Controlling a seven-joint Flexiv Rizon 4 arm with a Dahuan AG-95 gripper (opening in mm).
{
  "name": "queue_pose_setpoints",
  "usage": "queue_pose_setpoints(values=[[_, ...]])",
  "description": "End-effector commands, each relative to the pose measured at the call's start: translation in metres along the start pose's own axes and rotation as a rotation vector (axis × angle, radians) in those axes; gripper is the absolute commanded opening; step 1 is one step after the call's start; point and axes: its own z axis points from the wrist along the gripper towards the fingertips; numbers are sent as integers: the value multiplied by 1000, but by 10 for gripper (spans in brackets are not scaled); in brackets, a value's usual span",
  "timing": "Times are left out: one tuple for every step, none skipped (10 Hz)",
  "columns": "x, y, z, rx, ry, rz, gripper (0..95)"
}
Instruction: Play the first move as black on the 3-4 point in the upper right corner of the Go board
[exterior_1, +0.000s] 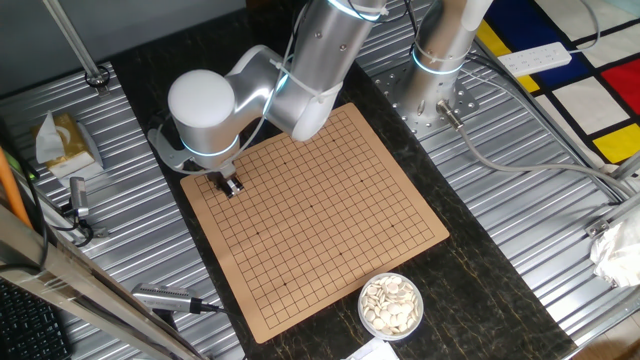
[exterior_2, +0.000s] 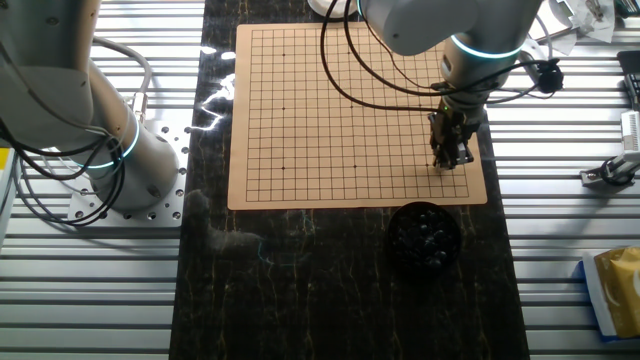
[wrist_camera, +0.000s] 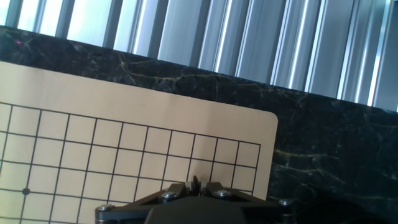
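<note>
gripper low over the go board, close to one corner of the grid, fingertips at or just above the surface; contact cannot be confirmed from either fixed view.

hand view: the two fingers are drawn close together with a small dark object pinched between the tips, probably the black stone, though only a sliver shows. jaws read as clamped on it, nearly together.

under the tips in hand view: a crossing a few lines in from the rounded board corner, three to four lines from each edge; the exact line count is hidden by the gripper body. a printed star dot sits well to the left.

bowl of black stones stands on the dark marble strip just off the board edge, near the gripper. bowl of white stones sits at the opposite side, just beside the middle of that edge.

no stones seen lying on the grid. arm's white elbow overhangs the board edge.
</note>
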Motion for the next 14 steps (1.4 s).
queue_pose_setpoints(values=[[0, 0, 0, 4, 3, -5, 0], [0, 0, 0, 7, 4, -8, 0], [0, 0, 0, 12, 5, -11, 0], [0, 0, 0, 12, 5, -12, 0], [1, -1, 0, 13, 5, -14, 0], [1, -1, 0, 13, 6, -16, 0], [1, -1, 0, 13, 6, -16, 0], [1, -1, 0, 13, 6, -16, 0], [1, -1, 0, 13, 7, -16, 0], [1, -1, 0, 13, 7, -16, 0], [1, -1, 0, 13, 7, -15, 0], [1, -1, 0, 12, 8, -14, 0], [1, -1, 0, 12, 8, -14, 0], [1, -1, 0, 12, 9, -14, 0]])
